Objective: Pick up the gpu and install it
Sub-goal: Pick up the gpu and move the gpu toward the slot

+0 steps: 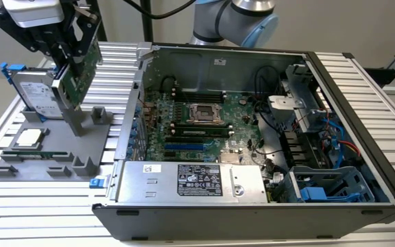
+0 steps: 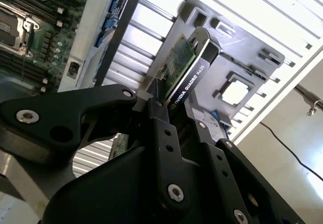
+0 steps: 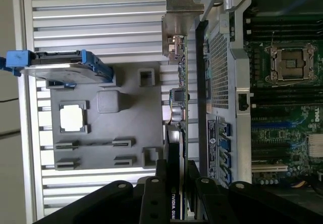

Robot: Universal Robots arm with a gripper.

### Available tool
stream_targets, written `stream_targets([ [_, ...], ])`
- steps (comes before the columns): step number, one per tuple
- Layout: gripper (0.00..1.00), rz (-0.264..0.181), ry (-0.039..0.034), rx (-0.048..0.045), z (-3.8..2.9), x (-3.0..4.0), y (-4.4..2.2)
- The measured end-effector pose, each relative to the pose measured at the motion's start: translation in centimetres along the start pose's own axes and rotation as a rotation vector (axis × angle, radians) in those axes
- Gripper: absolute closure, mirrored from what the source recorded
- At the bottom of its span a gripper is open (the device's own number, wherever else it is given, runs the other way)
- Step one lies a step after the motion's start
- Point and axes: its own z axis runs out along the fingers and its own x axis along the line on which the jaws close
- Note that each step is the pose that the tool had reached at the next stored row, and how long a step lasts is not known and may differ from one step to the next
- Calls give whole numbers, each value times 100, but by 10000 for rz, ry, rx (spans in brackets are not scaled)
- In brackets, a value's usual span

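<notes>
Above the tray: my black gripper [image 1: 70, 54] hangs over the grey moulded tray [image 1: 53, 131], at the exterior view's left of the case.
Grip: my fingers [image 2: 157, 118] are clamped on both faces of the gpu [image 1: 81, 77], a thin green circuit card with a black cooler, held on edge and nearly upright.
Far end: its silver metal bracket [image 3: 179, 12] points away from my wrist.
Low edge: close over a grey tray post [image 1: 76, 121]; I cannot tell whether they touch.
Side clearance: the card runs alongside the perforated case wall [image 3: 219, 57], with a narrow strip of ribbed metal table [image 1: 33, 200] between.
Neighbour: a silver hard drive with blue rails [image 1: 36, 95] stands just beside the card.
Room ahead: the black computer case [image 1: 362, 128] lies with its inside facing up and the green motherboard [image 1: 197, 128] bare.
Writing: white lettering [image 2: 189, 85] runs along the cooler's edge; a white printed label [image 1: 199, 180] sits on the silver power supply.
</notes>
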Motion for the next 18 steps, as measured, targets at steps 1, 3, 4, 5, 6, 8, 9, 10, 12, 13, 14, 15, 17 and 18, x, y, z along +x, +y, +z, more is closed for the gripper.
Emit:
stream_targets([
  [1, 100, 0, 0, 0, 0, -1, 1],
  [3, 100, 0, 1, 1, -1, -2, 2],
  [4, 100, 0, 1, 1, -1, -2, 2],
  [5, 100, 0, 1, 1, -1, -2, 2],
  [6, 100, 0, 1, 0, -1, -2, 2],
  [8, 100, 0, 1, 1, -1, -3, 3],
  [9, 100, 0, 1, 1, -1, -3, 3],
  [10, 100, 0, 0, 0, -2, -3, 3],
  [12, 100, 0, 0, 0, -6, -3, 4],
  [13, 100, 0, 1, 0, -7, -3, 4],
  [14, 100, 0, 1, 1, -7, -3, 4],
  [15, 100, 0, 2, 2, -8, -4, 5],
  [17, 100, -1, 2, 1, -8, -7, 8],
  [18, 100, 0, 2, 1, -8, -9, 10],
])
